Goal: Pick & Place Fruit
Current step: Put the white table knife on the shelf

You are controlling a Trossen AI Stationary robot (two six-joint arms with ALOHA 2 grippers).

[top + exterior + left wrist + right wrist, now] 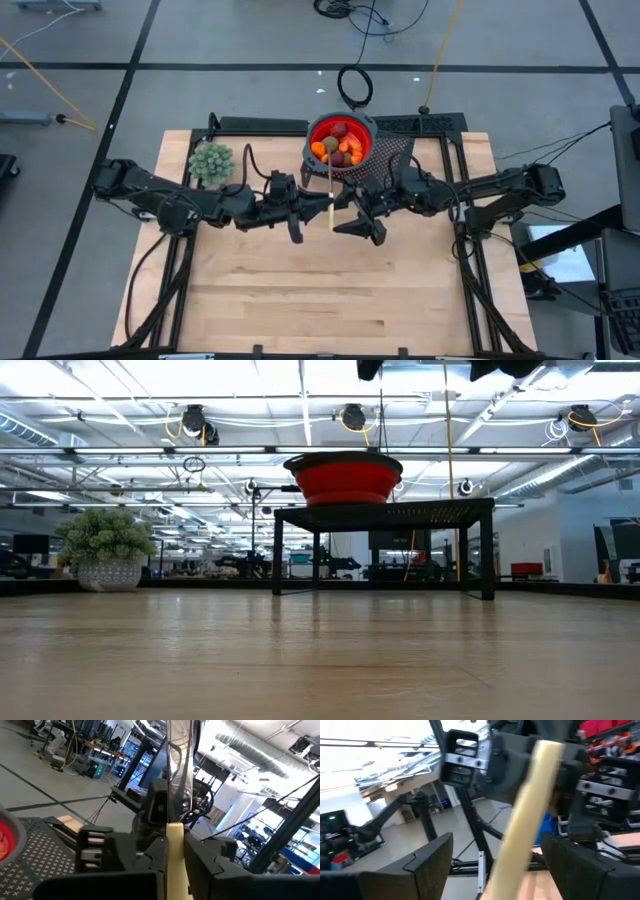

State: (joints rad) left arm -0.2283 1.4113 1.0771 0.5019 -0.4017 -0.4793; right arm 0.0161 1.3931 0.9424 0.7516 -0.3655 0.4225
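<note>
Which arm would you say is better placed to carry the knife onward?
Left. The left gripper is clamped on the knife by its yellow handle, while the right gripper only stands open around it.

From desk level, the round red collapsible bowl (343, 477) on the black wire stand (385, 512) hid its fruit entirely behind its wall. From overhead, the small mixed fruit pieces (339, 146) were too tiny to count. The pale yellow knife handle (530, 815) blurred across the right wrist view, cut off at the bottom edge. In the left wrist view, that bowl was only a sliver at the frame's edge.
</note>
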